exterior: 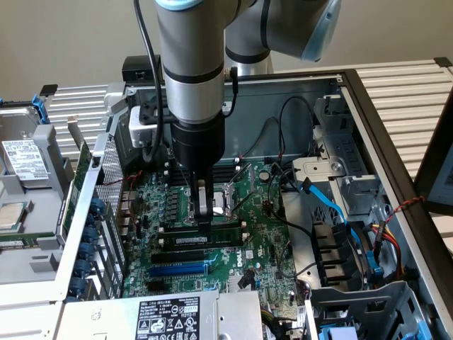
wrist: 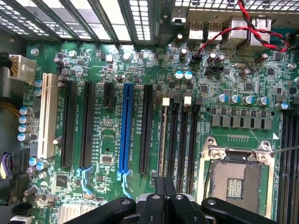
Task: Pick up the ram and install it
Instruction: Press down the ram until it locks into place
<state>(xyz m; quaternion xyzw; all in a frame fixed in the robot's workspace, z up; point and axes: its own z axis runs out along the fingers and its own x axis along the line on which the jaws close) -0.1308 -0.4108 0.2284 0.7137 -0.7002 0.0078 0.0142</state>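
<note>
Open computer case (exterior: 368,106) holding a green motherboard (exterior: 262,234), cables, power supply (exterior: 170,315) nearest the camera. Case lying on a slatted metal table (exterior: 403,78); beige wall behind. Gripper (exterior: 204,225) closed, fingers together, tips above the ram (exterior: 205,239). Ram directly under the fingertips, seated edge-up in a memory slot, long axis running across the exterior view's left to right.

Even, bright indoor light; soft shadow under the arm (exterior: 191,71), faint glare on the case (exterior: 396,142) (board sharp).
</note>
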